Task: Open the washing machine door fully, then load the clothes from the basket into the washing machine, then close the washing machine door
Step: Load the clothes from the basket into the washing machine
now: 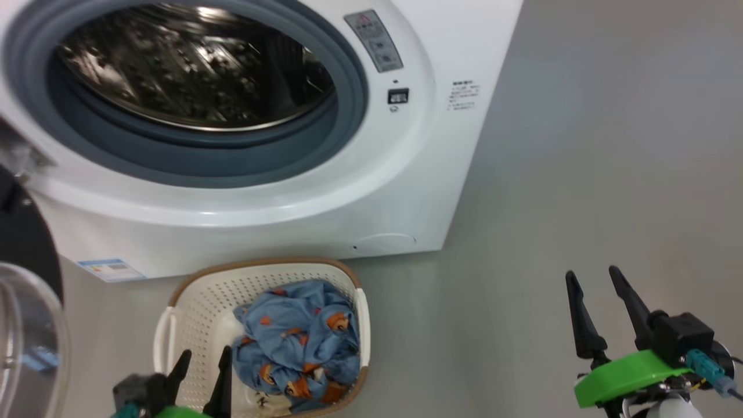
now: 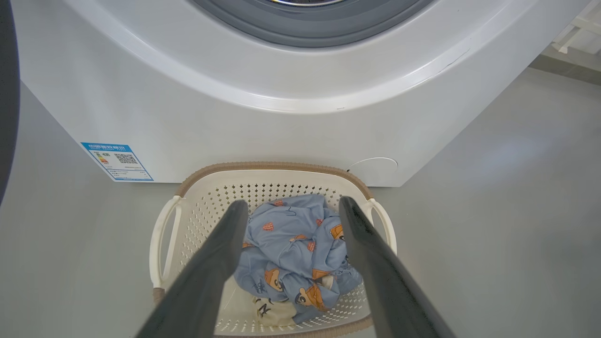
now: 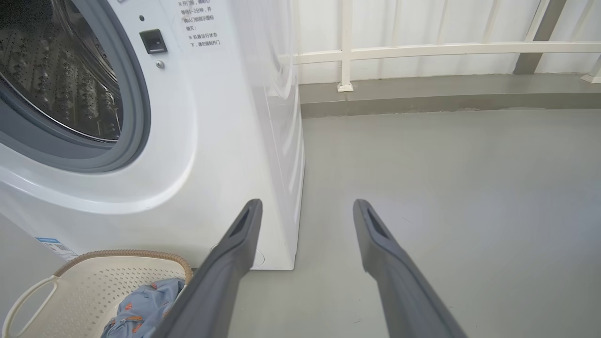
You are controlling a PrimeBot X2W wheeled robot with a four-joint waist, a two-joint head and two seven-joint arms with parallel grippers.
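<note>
White front-loading washing machine (image 1: pixel 406 174): steel drum (image 1: pixel 191 64) exposed for loading; round glossy black door (image 1: pixel 26 249) with glass window swung aside at left. Small cream perforated plastic basket (image 1: pixel 261 268): set on grey floor (image 1: pixel 580 145) just before the machine; light blue printed clothes (image 1: pixel 302 342) bundled inside. Left claw (image 1: pixel 206 350): spread wide above clothes, judged poised to grasp. Right claw (image 1: pixel 592 271): spread, empty, well apart over floor.

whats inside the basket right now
The basket holds the clothes, a crumpled light blue bundle with orange-brown figures, and a bit of cream cloth at its near edge. Whatever lies beneath the bundle is covered.
</note>
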